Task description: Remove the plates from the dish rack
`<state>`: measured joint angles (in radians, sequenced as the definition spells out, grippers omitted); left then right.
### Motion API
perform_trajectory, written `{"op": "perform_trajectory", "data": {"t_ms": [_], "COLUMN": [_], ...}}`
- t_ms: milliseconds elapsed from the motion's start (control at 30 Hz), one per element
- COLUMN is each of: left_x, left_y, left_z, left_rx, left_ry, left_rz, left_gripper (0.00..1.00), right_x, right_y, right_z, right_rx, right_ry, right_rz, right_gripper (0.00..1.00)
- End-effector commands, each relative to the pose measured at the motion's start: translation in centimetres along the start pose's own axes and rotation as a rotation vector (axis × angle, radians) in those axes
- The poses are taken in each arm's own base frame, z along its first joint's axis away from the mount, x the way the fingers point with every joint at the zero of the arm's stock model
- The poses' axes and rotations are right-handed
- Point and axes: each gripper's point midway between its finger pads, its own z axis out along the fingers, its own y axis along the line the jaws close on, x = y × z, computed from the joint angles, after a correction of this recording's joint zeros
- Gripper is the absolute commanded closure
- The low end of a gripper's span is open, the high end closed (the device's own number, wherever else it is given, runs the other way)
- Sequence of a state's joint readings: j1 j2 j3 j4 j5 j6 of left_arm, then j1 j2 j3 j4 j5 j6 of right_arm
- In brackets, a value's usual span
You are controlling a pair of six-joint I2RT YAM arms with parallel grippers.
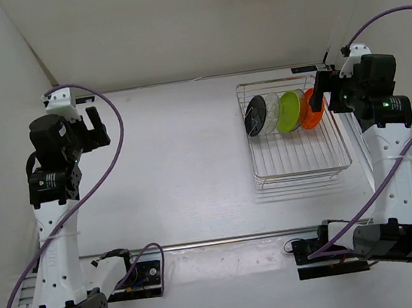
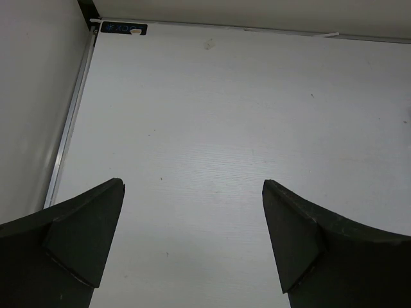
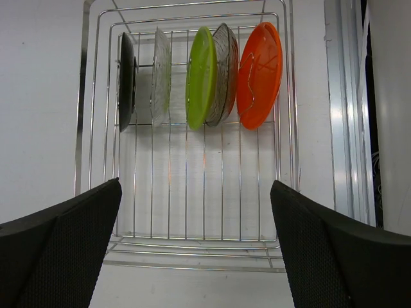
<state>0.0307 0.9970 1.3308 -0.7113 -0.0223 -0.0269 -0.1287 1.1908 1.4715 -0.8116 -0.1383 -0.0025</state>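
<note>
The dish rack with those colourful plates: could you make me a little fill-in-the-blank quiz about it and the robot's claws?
1. The dish rack holds ___ plates, all standing on edge.
2. Between the black plate and the orange plate, the only other coloured plate is ___.
3. The left gripper and the right gripper both have their jaws ___, holding nothing.
4. The orange plate stands at the end of the row nearest the ___ gripper.

Missing words: five; green; open; right.
</note>
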Motion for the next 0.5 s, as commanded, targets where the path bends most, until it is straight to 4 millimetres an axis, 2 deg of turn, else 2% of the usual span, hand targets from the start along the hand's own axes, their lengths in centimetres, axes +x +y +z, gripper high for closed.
{"op": "perform_trajectory", "data": {"t_ms": [0, 200, 267, 400, 433, 467], "left_x": [-0.8, -0.8, -0.6, -0.5, -0.5, -0.4], "left_y": [0.4, 0.2, 0.2, 0.1, 0.1, -0.1], "left_z": [-0.8, -0.8, -0.5, -0.2, -0.2, -0.2], "left_rx": [-0.02, -0.009, -0.009, 0.0, 0.0, 0.009], "left_ry": [-0.025, -0.025, -0.016, -0.006, -0.006, -0.006], "left_rz": [-0.004, -0.004, -0.004, -0.004, -0.004, -0.004], "left_gripper": [0.0, 0.0, 0.0, 0.0, 0.0, 0.0], "right_x": [-1.5, -0.9, -1.0, 0.1, 0.4, 0.4], "right_y": [-0.2, -0.1, 0.5, 1.6, 2.9, 3.3], "right_z": [-0.6, -0.6, -0.9, -0.6, -0.1, 0.1], "right_rx": [0.019, 0.009, -0.026, -0.026, -0.049, -0.041], "right_ry": [-0.066, -0.056, -0.065, -0.034, -0.021, -0.011], "right_rz": [-0.01, -0.026, -0.054, -0.119, -0.162, -0.177], "right_gripper": [0.0, 0.0, 0.0, 0.0, 0.0, 0.0]}}
